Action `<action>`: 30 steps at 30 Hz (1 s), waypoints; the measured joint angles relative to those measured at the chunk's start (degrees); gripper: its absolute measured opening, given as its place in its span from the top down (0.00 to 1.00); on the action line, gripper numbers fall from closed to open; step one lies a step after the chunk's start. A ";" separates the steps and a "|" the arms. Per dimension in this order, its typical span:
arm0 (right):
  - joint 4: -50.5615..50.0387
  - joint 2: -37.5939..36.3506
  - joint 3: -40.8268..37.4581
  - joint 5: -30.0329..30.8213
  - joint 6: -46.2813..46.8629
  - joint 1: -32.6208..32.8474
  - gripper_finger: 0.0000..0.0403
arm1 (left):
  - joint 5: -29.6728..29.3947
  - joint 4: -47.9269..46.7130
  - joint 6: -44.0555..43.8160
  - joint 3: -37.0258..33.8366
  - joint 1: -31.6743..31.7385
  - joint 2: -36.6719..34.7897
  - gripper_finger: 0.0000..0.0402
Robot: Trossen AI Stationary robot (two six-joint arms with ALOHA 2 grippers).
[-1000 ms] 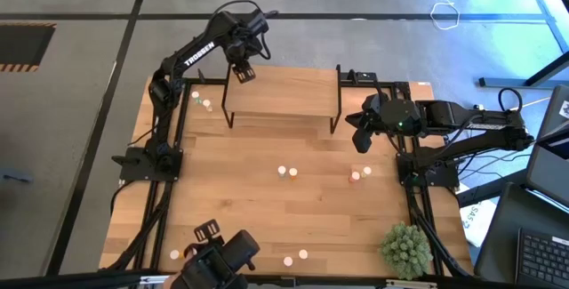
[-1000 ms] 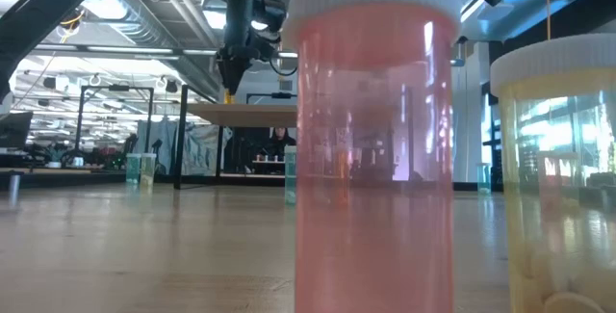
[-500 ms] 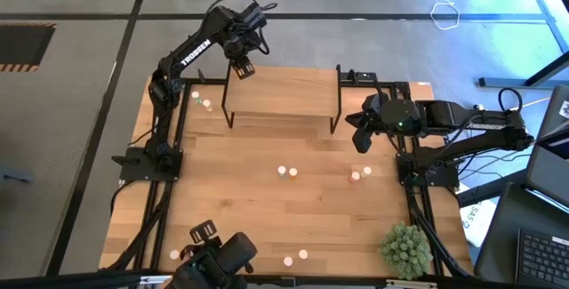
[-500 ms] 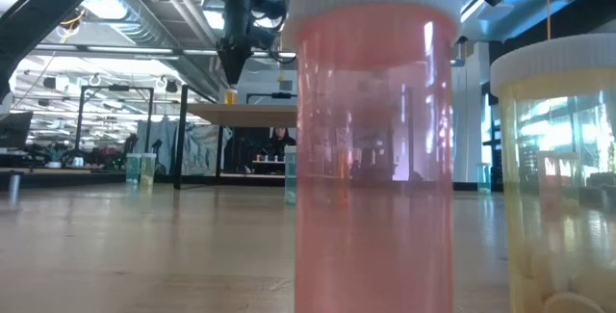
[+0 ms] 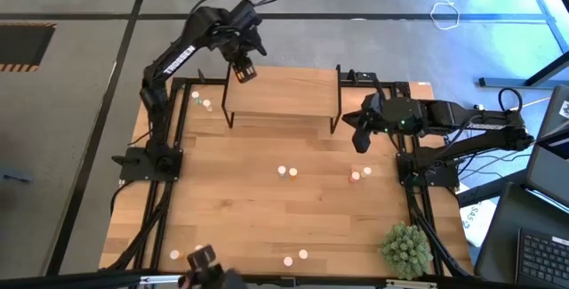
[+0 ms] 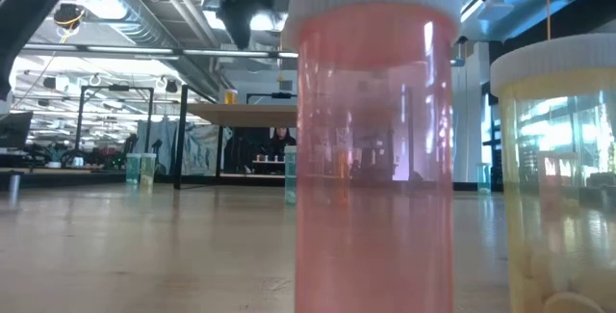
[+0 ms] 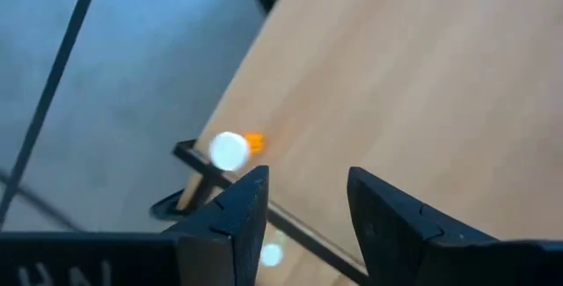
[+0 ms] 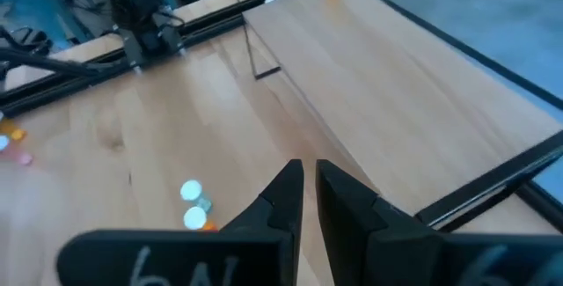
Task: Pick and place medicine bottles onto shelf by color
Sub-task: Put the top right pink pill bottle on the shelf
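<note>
The left gripper [image 7: 306, 200] hangs with fingers parted and nothing between them, above the shelf [image 7: 413, 84]. An orange medicine bottle [image 7: 236, 148] stands just beyond its fingertips, at the shelf's corner.

I am seeing a pink bottle [image 6: 373, 140] filling the low view, its base cut off by the edge, and it is hiding much of the shelf [image 6: 245, 114] behind it. A yellow bottle [image 6: 558, 178] is running off the side. From above, the bottles [image 5: 287, 172] on the worktop [image 5: 267, 209] are looking too small to tell colours apart.
</note>
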 joint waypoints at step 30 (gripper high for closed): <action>-32.95 -0.54 7.19 -21.64 2.98 18.93 0.99 | -13.07 -0.58 -28.48 -0.04 -40.20 -10.43 0.63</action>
